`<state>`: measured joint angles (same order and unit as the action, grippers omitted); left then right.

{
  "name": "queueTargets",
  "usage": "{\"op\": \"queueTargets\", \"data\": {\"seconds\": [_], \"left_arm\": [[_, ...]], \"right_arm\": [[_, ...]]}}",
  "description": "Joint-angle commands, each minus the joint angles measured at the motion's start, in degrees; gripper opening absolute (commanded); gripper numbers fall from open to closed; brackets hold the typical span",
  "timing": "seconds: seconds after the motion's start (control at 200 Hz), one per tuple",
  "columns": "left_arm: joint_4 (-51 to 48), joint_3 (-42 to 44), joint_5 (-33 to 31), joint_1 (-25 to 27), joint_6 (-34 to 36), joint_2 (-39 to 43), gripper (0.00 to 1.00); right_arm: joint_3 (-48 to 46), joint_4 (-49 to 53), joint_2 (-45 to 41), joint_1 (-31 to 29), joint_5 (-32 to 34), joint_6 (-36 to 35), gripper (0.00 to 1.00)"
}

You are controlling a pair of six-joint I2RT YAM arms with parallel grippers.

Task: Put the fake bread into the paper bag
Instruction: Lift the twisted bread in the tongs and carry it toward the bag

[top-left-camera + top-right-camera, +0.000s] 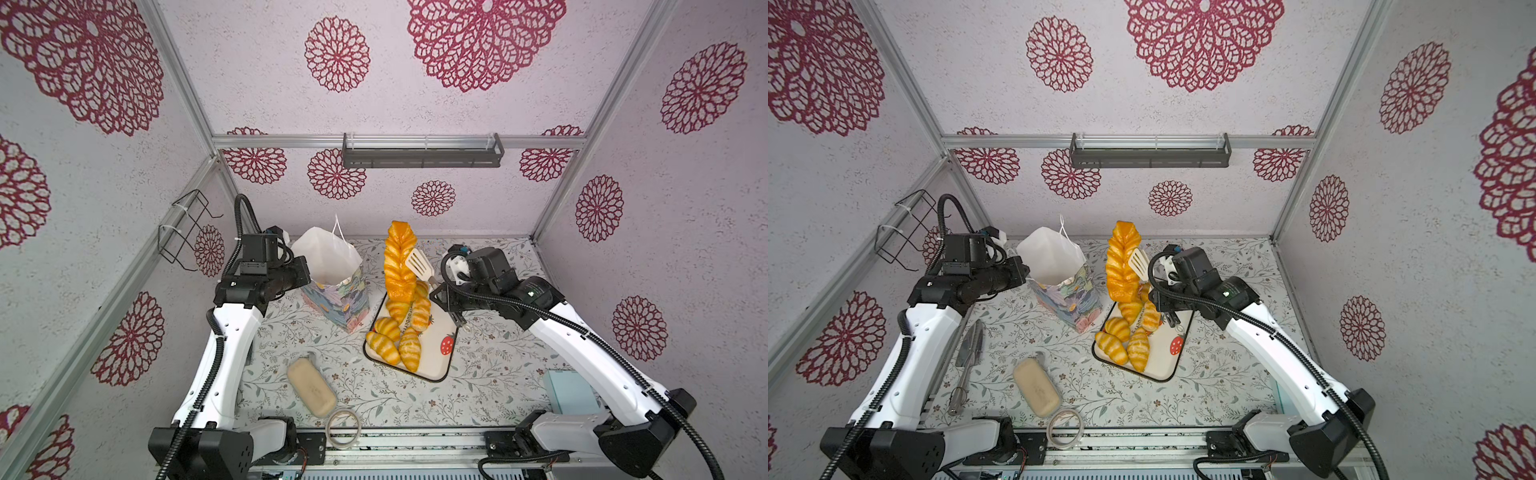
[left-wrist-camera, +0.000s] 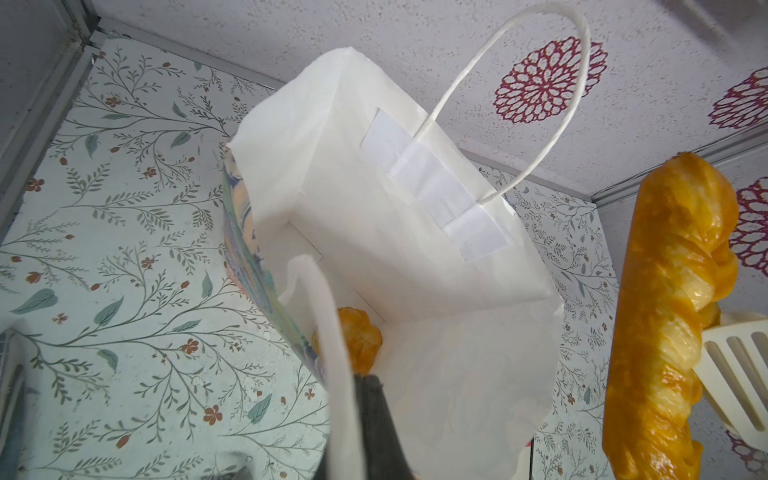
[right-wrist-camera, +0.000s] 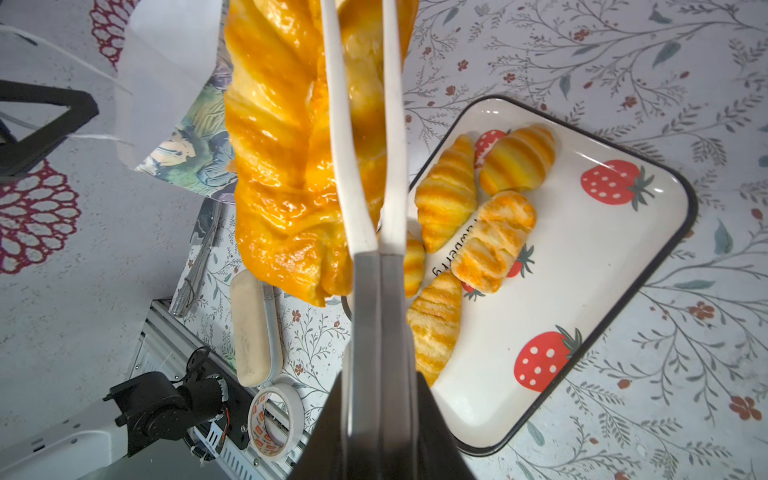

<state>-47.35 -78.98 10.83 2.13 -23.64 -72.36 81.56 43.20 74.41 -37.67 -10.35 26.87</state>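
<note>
OK, tape [image 1: 343, 427]: roll lying flat at the front edge, just right of the block.
Block [image 1: 311, 387]: pale beige, matte, flat on the table, front left, well apart from the tray.
Utensils [image 1: 970, 345]: metal, lying by the left arm, shown in a top view; type unclear.
Box [image 1: 568, 391]: teal, front right, partly behind the right arm.
Table [image 1: 490, 374]: floral cloth.
Tray [image 1: 436, 365]: white, strawberry print, dark rim, mid table, just right of the bag.
Croissants [image 1: 409, 349]: at least five, striped, bunched on the tray's left side, touching each other.
Right gripper [image 3: 380, 399]: fingers closed tight on the tongs' metal handles, over the tray's far end.
Tongs [image 1: 419, 264]: white slotted tips squeezed onto the loaf about mid-length.
Loaf [image 1: 400, 266]: braided, glossy orange, held upright in the tongs. Its top is higher than the bag's rim and its lower end is at the tray's far end; contact with the tray cannot tell.
Bag [image 1: 338, 305]: upright, mouth open, white inside, painted outside, small gap to the loaf.
Left gripper [image 1: 306, 271]: fingers pinched shut on the bag's left rim by the near handle.
Bun [image 2: 361, 336]: golden, on the bag's floor, partly hidden by the handle.
Shelf [image 1: 422, 156]: dark, on the back wall.
</note>
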Motion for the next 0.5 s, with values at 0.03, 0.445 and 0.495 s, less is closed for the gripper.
{"op": "queueTargets", "data": {"seconds": [0.03, 0.445, 0.495], "left_arm": [[-0.91, -1.53, -1.07, -0.78, 0.76, -0.33, 0.00], [-0.83, -2.41, -0.83, -2.39, 0.56, -1.13, 0.00], [-0.94, -2.58, -0.82, -2.48, 0.52, -1.21, 0.00]], "right_arm": [[5.03, -5.67, 0.53, -1.38, -0.44, -3.13, 0.21], [15.08, -6.64, 6.55, -4.50, -2.47, -5.98, 0.21], [16.65, -6.59, 7.67, -5.07, -2.56, -6.40, 0.21]]}}
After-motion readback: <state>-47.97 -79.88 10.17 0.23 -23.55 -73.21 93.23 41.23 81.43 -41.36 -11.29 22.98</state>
